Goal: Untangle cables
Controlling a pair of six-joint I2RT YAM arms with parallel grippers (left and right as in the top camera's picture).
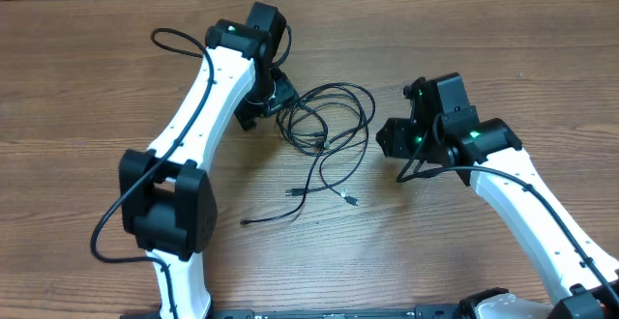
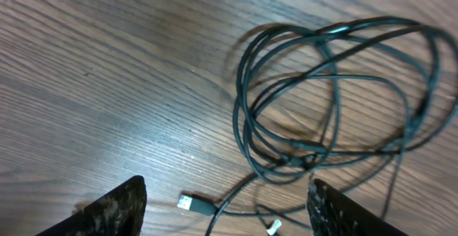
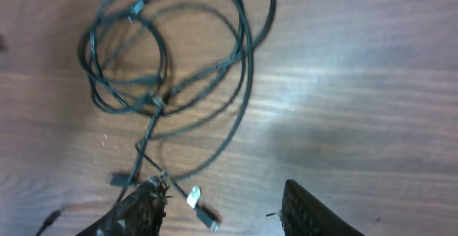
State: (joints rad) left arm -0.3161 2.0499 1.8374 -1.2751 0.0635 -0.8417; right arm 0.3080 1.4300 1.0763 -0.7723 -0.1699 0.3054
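Observation:
The cables [image 1: 327, 118] lie as a loose tangle of thin black loops in the middle of the wooden table, with tails and small plug ends trailing toward the front [image 1: 350, 200]. My left gripper [image 1: 276, 104] hovers at the tangle's left edge. In the left wrist view the left gripper [image 2: 229, 211] is open, a silvery USB plug [image 2: 190, 202] lying on the table between its fingers and the loops [image 2: 322, 100] just beyond. My right gripper [image 1: 392, 137] is to the right of the tangle. In its wrist view the right gripper [image 3: 222, 211] is open, above a plug end [image 3: 193, 197]; a strand passes its left fingertip [image 3: 147, 197].
The bare wooden table [image 1: 464, 39] stretches all round the tangle. The white left arm [image 1: 189, 126] with its own thick black wire crosses the left half, and the right arm [image 1: 532, 203] crosses the right front. One cable tail ends near the front centre [image 1: 247, 222].

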